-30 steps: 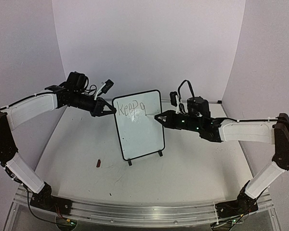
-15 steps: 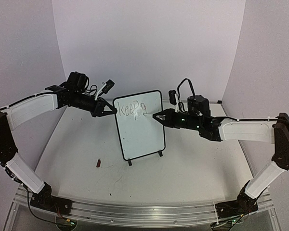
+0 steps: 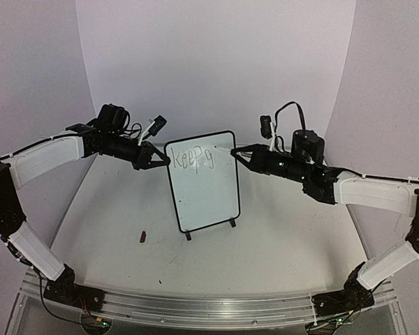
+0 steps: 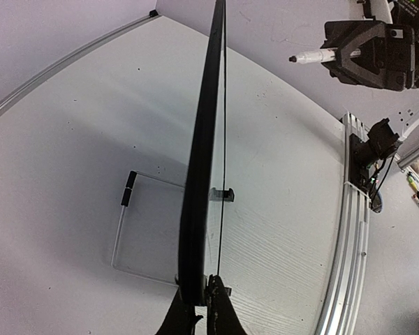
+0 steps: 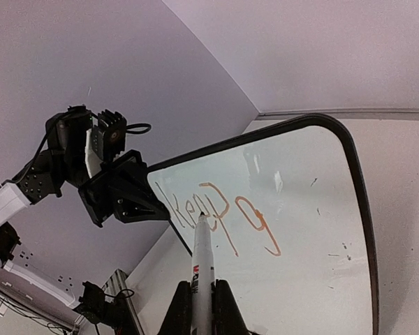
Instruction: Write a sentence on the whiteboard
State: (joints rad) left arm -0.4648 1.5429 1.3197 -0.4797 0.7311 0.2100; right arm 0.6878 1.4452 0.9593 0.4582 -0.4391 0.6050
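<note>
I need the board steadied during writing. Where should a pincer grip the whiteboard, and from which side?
Take the whiteboard by its thin left edge near the top, coming edge-on from the left, jaws straddling front and back. It stands upright on small feet, and that keeps the face free for the marker. The left pincer is clamped there.

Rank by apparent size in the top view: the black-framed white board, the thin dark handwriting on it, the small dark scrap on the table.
1. black-framed white board
2. thin dark handwriting
3. small dark scrap
The gaps are clear; none look alike.
</note>
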